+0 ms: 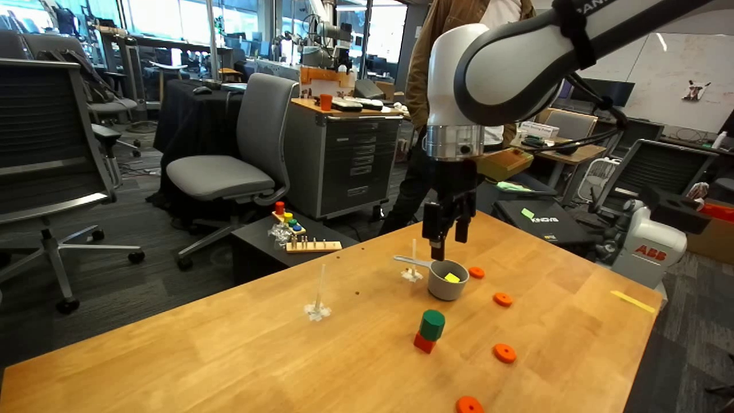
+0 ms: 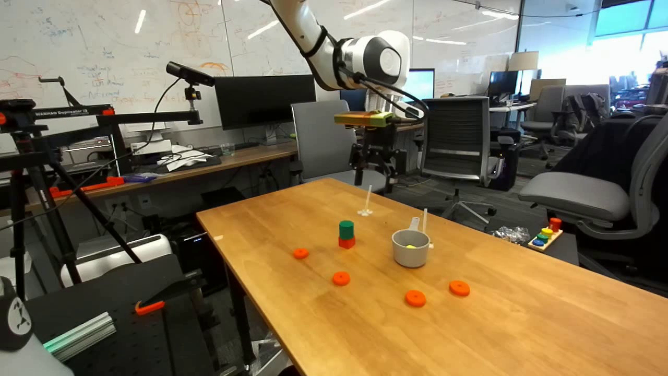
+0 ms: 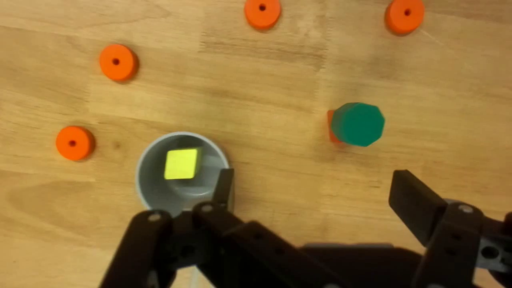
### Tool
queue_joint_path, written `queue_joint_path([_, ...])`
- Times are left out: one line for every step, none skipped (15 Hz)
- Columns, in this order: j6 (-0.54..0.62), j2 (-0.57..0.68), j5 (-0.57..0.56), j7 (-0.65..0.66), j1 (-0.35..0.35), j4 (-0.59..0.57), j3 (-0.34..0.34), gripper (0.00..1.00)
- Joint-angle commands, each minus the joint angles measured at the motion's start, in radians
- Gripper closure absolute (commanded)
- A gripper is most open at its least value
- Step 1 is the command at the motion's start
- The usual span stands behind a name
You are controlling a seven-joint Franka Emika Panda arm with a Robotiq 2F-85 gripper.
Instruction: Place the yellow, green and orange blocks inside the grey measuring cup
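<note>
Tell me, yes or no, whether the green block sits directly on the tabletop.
No, the green block rests on top of the orange-red block in both exterior views.

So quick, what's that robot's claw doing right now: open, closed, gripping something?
Gripper: open, holding nothing.
</note>
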State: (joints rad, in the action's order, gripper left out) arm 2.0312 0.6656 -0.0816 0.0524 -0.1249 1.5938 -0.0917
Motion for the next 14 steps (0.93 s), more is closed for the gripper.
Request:
queue_joint_path([-0.016, 0.017, 0.009, -0.005, -0.051, 0.012, -0.022, 0.00])
queue_joint_path([-0.019, 0.027, 0.002, 0.001, -0.065, 0.013, -0.021, 0.00])
queue_joint_path([-0.022, 0.035, 0.001, 0.002, -0.075, 0.013, -0.020, 0.00])
queue_joint_path([-0.024, 0.041, -0.002, 0.006, -0.082, 0.016, -0.014, 0.00])
queue_joint_path([-0.027, 0.048, -0.003, 0.008, -0.086, 0.016, -0.010, 0.00])
queue_joint_path([-0.028, 0.053, -0.002, 0.010, -0.086, 0.019, -0.007, 0.00])
queue_joint_path([-0.030, 0.057, -0.002, 0.012, -0.084, 0.020, -0.003, 0.00])
queue_joint_path([-0.032, 0.061, -0.004, 0.012, -0.082, 0.019, 0.002, 0.00])
queue_joint_path([-0.035, 0.065, -0.007, 0.012, -0.080, 0.017, 0.009, 0.00])
queue_joint_path([-0.038, 0.070, -0.010, 0.010, -0.078, 0.014, 0.014, 0.00])
queue_joint_path([-0.043, 0.073, -0.013, 0.006, -0.077, 0.011, 0.018, 0.00])
queue_joint_path([-0.048, 0.077, -0.015, 0.001, -0.075, 0.008, 0.020, 0.00])
queue_joint_path([-0.057, 0.080, -0.012, -0.012, -0.072, 0.005, 0.014, 0.00])
queue_joint_path([-0.069, 0.082, -0.012, -0.028, -0.070, 0.003, 0.008, 0.00])
